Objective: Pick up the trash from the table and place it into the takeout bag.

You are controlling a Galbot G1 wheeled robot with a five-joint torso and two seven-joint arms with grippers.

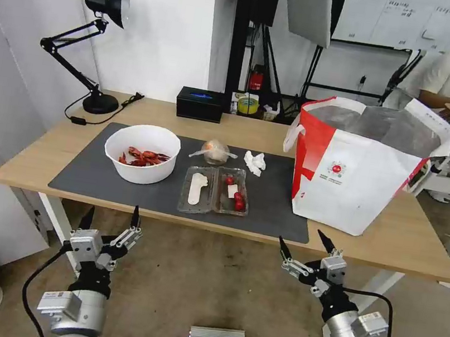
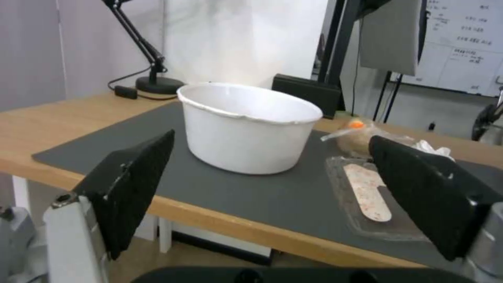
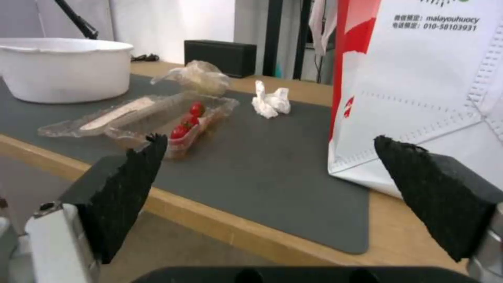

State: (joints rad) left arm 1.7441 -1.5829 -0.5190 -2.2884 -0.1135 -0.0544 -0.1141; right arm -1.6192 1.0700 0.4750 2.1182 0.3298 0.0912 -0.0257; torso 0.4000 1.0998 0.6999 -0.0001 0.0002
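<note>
Hovering in front of table (image 1: 39,163) edge: left claw (image 1: 110,218), right claw (image 1: 307,244), both spread wide, empty; round white bowl (image 1: 141,153) on mat.

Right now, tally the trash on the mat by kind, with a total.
White bowl of crayfish shells: 1
Clear hinged tray with tomatoes: 1
Crumpled white tissue: 1
Knotted clear bag: 1
Total: 4
</note>
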